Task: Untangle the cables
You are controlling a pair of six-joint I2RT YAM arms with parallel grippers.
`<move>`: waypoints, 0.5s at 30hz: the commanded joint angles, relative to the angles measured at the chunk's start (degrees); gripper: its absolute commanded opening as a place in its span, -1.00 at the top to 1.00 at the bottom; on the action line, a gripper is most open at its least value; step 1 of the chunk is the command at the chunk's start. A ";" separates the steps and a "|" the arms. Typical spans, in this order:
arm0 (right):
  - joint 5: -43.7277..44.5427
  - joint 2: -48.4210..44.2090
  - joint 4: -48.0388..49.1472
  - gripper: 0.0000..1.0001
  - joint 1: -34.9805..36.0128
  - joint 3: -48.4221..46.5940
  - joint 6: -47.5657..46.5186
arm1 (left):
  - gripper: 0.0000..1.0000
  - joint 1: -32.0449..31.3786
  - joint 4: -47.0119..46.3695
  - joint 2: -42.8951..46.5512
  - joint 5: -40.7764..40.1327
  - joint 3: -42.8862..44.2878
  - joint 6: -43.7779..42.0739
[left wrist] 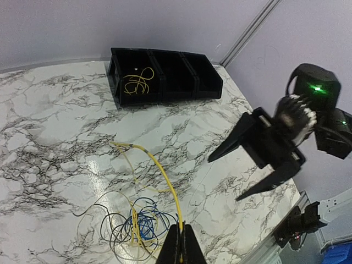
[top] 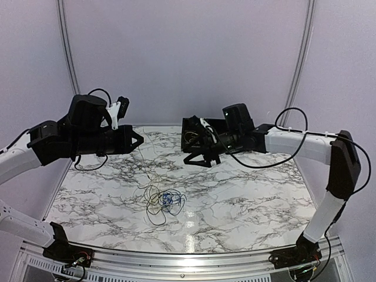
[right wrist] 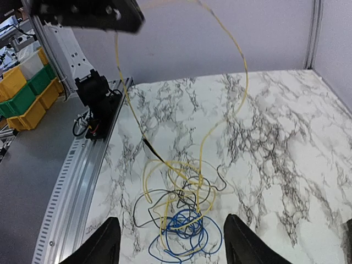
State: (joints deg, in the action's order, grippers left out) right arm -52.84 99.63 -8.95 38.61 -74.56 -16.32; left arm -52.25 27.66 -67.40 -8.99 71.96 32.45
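The cables lie in one loose tangle on the marble table, near its front middle. Blue loops sit at the bottom of the heap, black loops to their left, and yellow strands cross both. One yellow cable rises from the heap in an arc to my left gripper, which is shut on it partway along. That gripper hangs above the table's left half. My right gripper hovers over the middle, open and holding nothing, its fingers straddling the view of the heap.
A black bin with three compartments stands at the table's far edge; a coil of yellow wire lies in its left compartment. In the right wrist view, an aluminium rail marks the near edge, with yellow and green crates beyond.
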 commanded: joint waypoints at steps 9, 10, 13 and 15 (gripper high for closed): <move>-0.82 3.79 -0.39 -0.38 7.53 -5.11 5.01 | 1.00 -0.75 -21.33 2.03 1.07 -8.42 8.69; -0.62 4.22 0.40 -0.42 7.96 -5.41 5.54 | 1.00 -0.91 -21.67 1.88 1.14 -8.42 8.84; 0.83 5.32 4.56 -0.47 9.01 -6.68 8.61 | 1.00 -1.10 -22.86 1.91 1.16 -8.95 9.27; 1.04 6.64 6.08 -0.52 9.74 -8.57 10.56 | 1.00 -1.10 -23.88 1.92 1.06 -9.20 9.32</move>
State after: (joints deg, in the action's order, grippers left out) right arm -53.28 105.45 -8.14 47.24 -77.89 -10.26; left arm -52.99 8.84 -66.30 -8.16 63.53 40.53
